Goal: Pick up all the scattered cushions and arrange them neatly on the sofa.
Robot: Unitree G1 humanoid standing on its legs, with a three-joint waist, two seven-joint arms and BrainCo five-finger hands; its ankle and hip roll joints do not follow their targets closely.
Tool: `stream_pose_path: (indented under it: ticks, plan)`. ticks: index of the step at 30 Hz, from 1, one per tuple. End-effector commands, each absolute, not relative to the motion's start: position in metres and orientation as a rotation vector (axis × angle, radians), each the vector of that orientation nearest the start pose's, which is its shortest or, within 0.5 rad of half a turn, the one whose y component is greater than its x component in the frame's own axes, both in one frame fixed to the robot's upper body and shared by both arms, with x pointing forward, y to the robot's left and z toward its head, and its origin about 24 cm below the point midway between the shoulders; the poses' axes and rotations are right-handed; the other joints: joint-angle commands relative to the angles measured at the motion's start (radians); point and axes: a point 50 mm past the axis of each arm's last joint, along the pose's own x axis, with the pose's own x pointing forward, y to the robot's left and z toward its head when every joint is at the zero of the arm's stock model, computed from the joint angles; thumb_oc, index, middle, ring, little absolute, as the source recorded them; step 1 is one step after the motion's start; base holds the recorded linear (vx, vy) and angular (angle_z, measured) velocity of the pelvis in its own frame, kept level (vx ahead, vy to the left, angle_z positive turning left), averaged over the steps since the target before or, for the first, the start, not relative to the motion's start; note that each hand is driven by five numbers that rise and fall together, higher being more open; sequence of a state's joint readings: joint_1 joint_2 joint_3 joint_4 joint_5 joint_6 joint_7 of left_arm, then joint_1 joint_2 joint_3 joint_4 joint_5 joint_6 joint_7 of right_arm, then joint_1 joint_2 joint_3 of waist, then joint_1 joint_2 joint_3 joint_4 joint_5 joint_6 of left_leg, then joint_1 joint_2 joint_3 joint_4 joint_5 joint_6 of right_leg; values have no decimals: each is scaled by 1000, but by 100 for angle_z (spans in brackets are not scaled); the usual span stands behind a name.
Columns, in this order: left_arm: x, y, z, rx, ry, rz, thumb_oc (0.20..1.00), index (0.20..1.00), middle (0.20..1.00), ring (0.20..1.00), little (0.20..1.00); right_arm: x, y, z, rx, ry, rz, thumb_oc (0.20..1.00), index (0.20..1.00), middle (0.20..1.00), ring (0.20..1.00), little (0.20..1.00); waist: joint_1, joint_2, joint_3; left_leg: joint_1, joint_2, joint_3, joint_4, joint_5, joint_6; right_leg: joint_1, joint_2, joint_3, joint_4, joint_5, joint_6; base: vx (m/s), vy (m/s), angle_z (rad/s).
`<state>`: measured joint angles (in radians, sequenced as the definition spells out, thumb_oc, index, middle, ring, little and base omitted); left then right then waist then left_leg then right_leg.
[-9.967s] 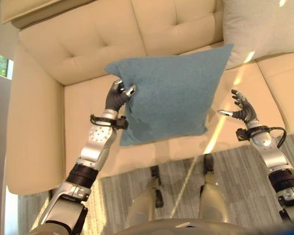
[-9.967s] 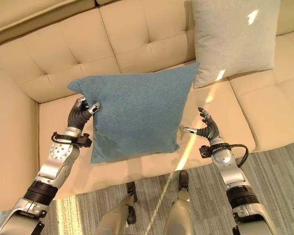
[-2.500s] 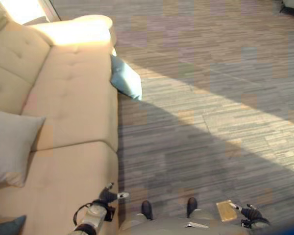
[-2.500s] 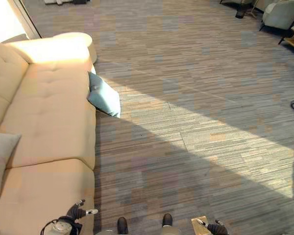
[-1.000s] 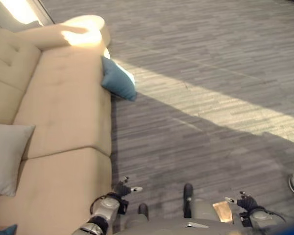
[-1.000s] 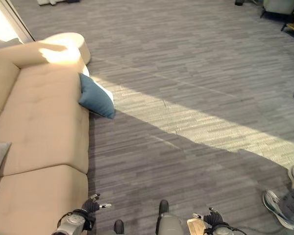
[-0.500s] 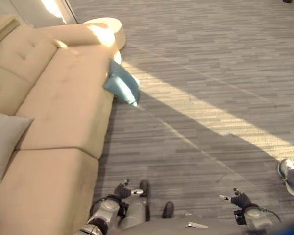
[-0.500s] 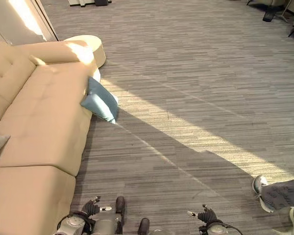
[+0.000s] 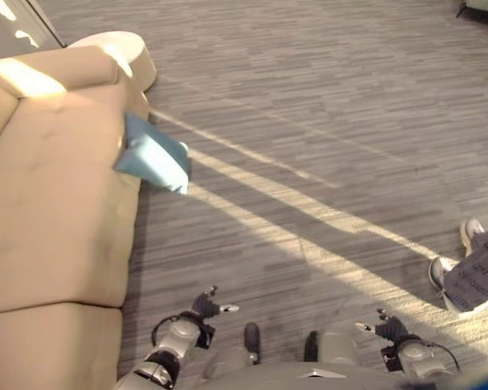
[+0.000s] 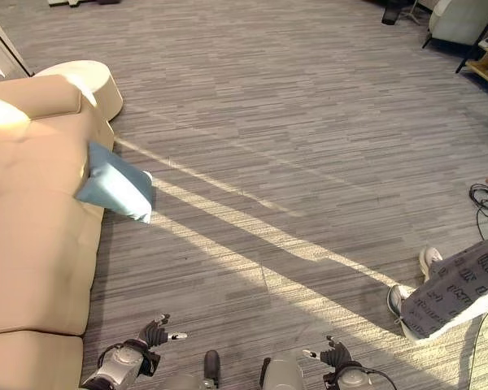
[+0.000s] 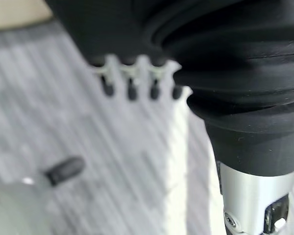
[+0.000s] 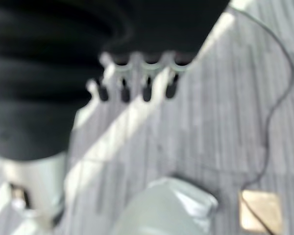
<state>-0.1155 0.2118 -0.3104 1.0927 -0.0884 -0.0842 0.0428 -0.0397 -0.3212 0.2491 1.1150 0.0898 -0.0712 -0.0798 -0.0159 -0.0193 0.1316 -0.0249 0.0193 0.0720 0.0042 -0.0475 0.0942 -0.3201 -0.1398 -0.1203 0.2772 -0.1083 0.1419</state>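
Against the sofa front: blue cushion (image 9: pixel 152 158) leans tilted on the seat's front edge near the armrest, lower corner down toward the carpet (image 10: pixel 309 146).
Sofa: cream sofa (image 9: pixel 49 203) runs along the robot's left; seat bare in the stretch that shows.
Left hand: left hand (image 9: pixel 207 307) low over carpet, well apart from the cushion; fingers straight and spread, holding nothing.
Right hand: right hand (image 9: pixel 388 329) low on the other side, fingers likewise loose and empty.
Risk, reach: cushion sits well ahead; grasping from this far would likely close on air.
Risk, grip: one-handed pinch at a soft corner may let it sag or slip to the floor.
Risk, bystander: person's leg and shoes (image 10: pixel 439 288) stand at the robot's right; a wide turn could crowd them.
Hidden: cushion's underside and how it touches the carpet, hard to tell; sofa's near end cut off.
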Motion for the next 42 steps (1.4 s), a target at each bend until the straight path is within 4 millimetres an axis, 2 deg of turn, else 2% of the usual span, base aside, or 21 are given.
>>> stream_pose_path:
  ticks: [1, 5, 7, 10, 12, 15, 18, 20, 21, 22, 23, 25, 26, 29, 31, 33, 36, 39, 40, 41, 42]
  plan:
    - [168, 198, -136, 294, 878, -67, 1000, 1000, 1000, 1000, 1000, 144, -259, -134, -414, 979, -90, 1000, 1000, 1000, 1000, 1000, -12, -32, 8, 71, -70, -52, 38, -85, -68, 84, 62, 33, -213, 156, 9, 342, -153, 57]
    - [166, 195, -138, 276, 883, -85, 1000, 1000, 1000, 1000, 1000, 129, -265, -137, -401, 1014, -103, 1000, 1000, 1000, 1000, 1000, -45, -42, -3, 120, -68, -132, 43, -122, -91, 80, 101, 167, -228, 185, 4, 317, -178, 93]
    - [165, 193, -138, 276, 884, -95, 1000, 1000, 1000, 1000, 1000, 125, -267, -137, -399, 1022, -108, 1000, 1000, 1000, 1000, 1000, -52, -39, -5, 110, -49, -121, 88, -107, -112, 94, 99, 157, -222, 177, -4, 223, -192, 55]
    - [176, 193, -131, 261, 839, -94, 1000, 1000, 1000, 1000, 1000, 132, -270, -132, -377, 975, -135, 1000, 1000, 1000, 1000, 1000, -52, -56, 23, -104, 35, 10, 449, 9, -146, 178, 67, 70, -246, 137, -57, 181, -254, 78]
    - [177, 193, -131, 260, 835, -90, 1000, 1000, 1000, 1000, 1000, 132, -270, -132, -372, 972, -138, 1000, 1000, 1000, 1000, 1000, -47, -56, 28, -132, 51, 45, 445, 6, -140, 203, 66, 50, -255, 123, -62, 178, -109, 75]
    - [176, 193, -132, 259, 846, -88, 1000, 1000, 1000, 1000, 1000, 133, -271, -130, -365, 955, -145, 1000, 1000, 1000, 1000, 1000, -38, -54, 23, -165, 65, 102, 289, -11, -131, 255, 57, 18, -269, 83, -57, 322, 22, 47]
    - [173, 190, -134, 285, 860, -115, 1000, 1000, 1000, 1000, 1000, 137, -270, -128, -375, 936, -143, 1000, 1000, 1000, 1000, 1000, -20, -29, 15, -219, 97, 126, 97, 122, -171, 324, 74, -13, -269, 22, -48, 441, 117, 32]
    - [168, 191, -137, 282, 876, -113, 1000, 1000, 1000, 1000, 1000, 135, -267, -129, -375, 935, -121, 1000, 1000, 1000, 1000, 1000, -18, -29, 2, -206, 87, 117, 83, 114, -163, 351, 61, -15, -251, 1, -35, 611, 274, 15]
    - [164, 191, -137, 273, 878, -119, 1000, 1000, 1000, 1000, 1000, 134, -260, -132, -379, 949, -84, 1000, 1000, 1000, 1000, 1000, -3, -47, -11, -177, 21, 87, 107, 57, -116, 333, 5, 19, -92, 39, 0, 682, 361, -17]
    - [164, 191, -137, 273, 878, -119, 1000, 1000, 1000, 1000, 1000, 134, -260, -132, -379, 949, -84, 1000, 1000, 1000, 1000, 1000, -3, -47, -12, -177, 21, 87, 107, 58, -116, 332, 5, 19, -92, 39, 0, 747, 470, -15]
    - [164, 192, -136, 277, 874, -126, 1000, 1000, 1000, 1000, 1000, 136, -258, -132, -378, 945, -70, 1000, 1000, 1000, 1000, 1000, -6, -52, -3, -141, -11, 84, 108, 24, -80, 281, -19, 54, 50, 117, 12, 288, 220, 9]
    - [164, 194, -136, 290, 872, -128, 1000, 1000, 1000, 1000, 1000, 140, -253, -131, -368, 932, -59, 1000, 1000, 1000, 1000, 1000, -10, -39, 6, -110, -19, 77, 102, 4, -56, 204, -12, 75, 172, 171, -1, 350, 228, 3]
    - [163, 195, -136, 296, 873, -131, 1000, 1000, 1000, 1000, 1000, 141, -251, -132, -363, 928, -55, 1000, 1000, 1000, 1000, 1000, -16, -34, 13, -82, -26, 65, 97, -9, -49, 167, 14, 92, 220, 153, -16, 382, 143, 18]
    - [165, 194, -134, 291, 859, -134, 1000, 1000, 1000, 1000, 1000, 144, -250, -130, -360, 913, -47, 1000, 1000, 1000, 1000, 1000, -39, -23, 22, -7, -46, 16, 69, -37, -53, 106, 99, 92, 132, 78, -32, 382, 47, 45]
    - [166, 193, -134, 296, 853, -140, 1000, 1000, 1000, 1000, 1000, 145, -251, -129, -360, 909, -54, 1000, 1000, 1000, 1000, 1000, -47, -23, 26, 19, -56, 4, 57, -48, -57, 90, 110, 70, 78, 79, -32, 354, -28, 59]
    - [169, 192, -134, 308, 852, -148, 1000, 1000, 1000, 1000, 1000, 143, -253, -129, -360, 913, -60, 1000, 1000, 1000, 1000, 1000, -82, -36, 30, 108, -83, -54, 14, -81, -72, 40, 138, 50, -159, 133, -8, 529, -91, 62]
    - [171, 190, -134, 317, 852, -163, 1000, 1000, 1000, 1000, 1000, 140, -254, -130, -358, 922, -63, 1000, 1000, 1000, 1000, 1000, -98, -34, 30, 138, -82, -89, 15, -89, -85, 67, 138, 59, -204, 141, -5, 357, -99, 93]
    - [162, 189, -139, 310, 883, -164, 1000, 1000, 1000, 1000, 1000, 134, -258, -131, -352, 936, -77, 1000, 1000, 1000, 1000, 1000, -100, -24, 8, 138, -69, -101, 98, -48, -120, 110, 151, 81, -196, 142, -37, 372, -153, 78]
    - [163, 188, -138, 310, 880, -168, 1000, 1000, 1000, 1000, 1000, 131, -260, -132, -345, 946, -87, 1000, 1000, 1000, 1000, 1000, -102, -27, 10, 81, -43, -64, 260, 40, -178, 155, 150, 78, -202, 128, -58, 272, -155, 41]
    - [166, 188, -137, 310, 871, -175, 1000, 1000, 1000, 1000, 1000, 131, -261, -132, -339, 940, -94, 1000, 1000, 1000, 1000, 1000, -97, -43, 19, 23, -23, -38, 381, 100, -185, 181, 142, 83, -203, 118, -76, 268, -155, 45]
    - [166, 188, -137, 310, 871, -175, 1000, 1000, 1000, 1000, 1000, 131, -261, -132, -339, 940, -94, 1000, 1000, 1000, 1000, 1000, -98, -40, 19, 16, -20, -39, 393, 93, -186, 178, 145, 81, -202, 118, -76, 239, -151, 29]
